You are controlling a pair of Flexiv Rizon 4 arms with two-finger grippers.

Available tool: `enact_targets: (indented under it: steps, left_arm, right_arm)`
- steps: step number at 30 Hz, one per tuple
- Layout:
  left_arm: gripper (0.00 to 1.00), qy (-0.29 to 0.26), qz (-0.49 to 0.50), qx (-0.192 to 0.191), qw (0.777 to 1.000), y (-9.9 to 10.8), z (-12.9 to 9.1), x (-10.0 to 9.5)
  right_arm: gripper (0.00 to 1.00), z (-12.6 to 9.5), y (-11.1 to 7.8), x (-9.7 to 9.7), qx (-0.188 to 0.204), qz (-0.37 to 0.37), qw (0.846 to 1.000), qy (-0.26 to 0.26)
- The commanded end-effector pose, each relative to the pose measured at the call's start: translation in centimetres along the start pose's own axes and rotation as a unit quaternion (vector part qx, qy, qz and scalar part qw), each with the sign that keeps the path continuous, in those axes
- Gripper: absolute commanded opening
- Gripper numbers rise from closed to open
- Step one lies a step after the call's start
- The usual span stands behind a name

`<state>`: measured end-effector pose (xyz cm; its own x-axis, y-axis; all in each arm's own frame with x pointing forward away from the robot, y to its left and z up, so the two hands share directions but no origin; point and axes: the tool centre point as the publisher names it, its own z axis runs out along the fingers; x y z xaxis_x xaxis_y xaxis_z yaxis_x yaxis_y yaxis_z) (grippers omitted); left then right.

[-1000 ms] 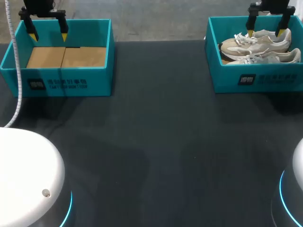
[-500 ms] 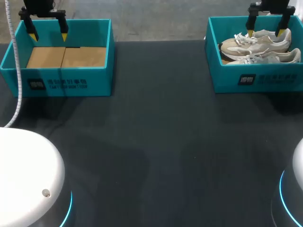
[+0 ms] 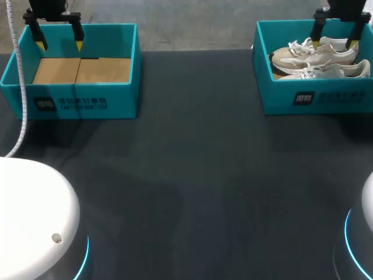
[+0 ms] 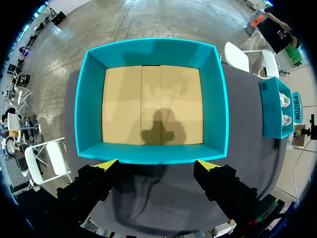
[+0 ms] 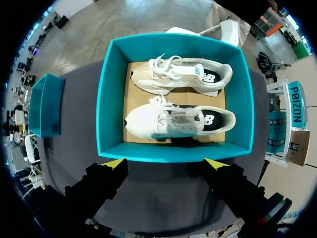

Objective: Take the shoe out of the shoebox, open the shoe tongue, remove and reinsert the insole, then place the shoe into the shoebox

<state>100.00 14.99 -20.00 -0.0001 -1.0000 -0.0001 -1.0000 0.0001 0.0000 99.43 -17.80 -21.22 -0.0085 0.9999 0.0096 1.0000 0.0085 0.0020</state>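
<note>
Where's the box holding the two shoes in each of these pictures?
Head view: shoebox at far right, under the right gripper.
Left wrist view: shoebox small, off beside the empty box.
Right wrist view: shoebox just ahead of the right gripper, shoes inside.
Shared landmark: the empty box.

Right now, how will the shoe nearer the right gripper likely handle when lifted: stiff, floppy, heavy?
Probably light: the shoe is a low, mesh-looking sneaker. Its upper and loose laces likely give under the right gripper, while the thick sole should stay stiffer. Close to the shoebox wall, it may scrape on the way out.
</note>
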Motion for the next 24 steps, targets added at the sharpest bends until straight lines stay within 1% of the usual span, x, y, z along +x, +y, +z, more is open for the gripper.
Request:
enact_targets:
  steps: [1,5,13,20,24]
  left_arm:
    - [1.00,0.000,0.000,0.000,1.000,0.0,0.0,0.0]
    - [1.00,0.000,0.000,0.000,1.000,0.0,0.0,0.0]
    - [1.00,0.000,0.000,0.000,1.000,0.0,0.0,0.0]
    - [1.00,0.000,0.000,0.000,1.000,0.0,0.0,0.0]
    - [1.00,0.000,0.000,0.000,1.000,0.0,0.0,0.0]
  right_arm:
    - [1.00,0.5,-1.1,-1.8,-0.012,0.006,1.000,0.013]
    - [1.00,1.1,-1.2,-2.8,-0.008,0.009,1.000,0.009]
    - [1.00,1.6,-1.3,-3.8,-0.018,0.008,1.000,0.004]
    - [1.00,2.7,-1.0,-5.0,-0.014,0.015,1.000,0.000]
    - [1.00,3.1,-1.0,-5.2,-0.017,0.005,1.000,-0.007]
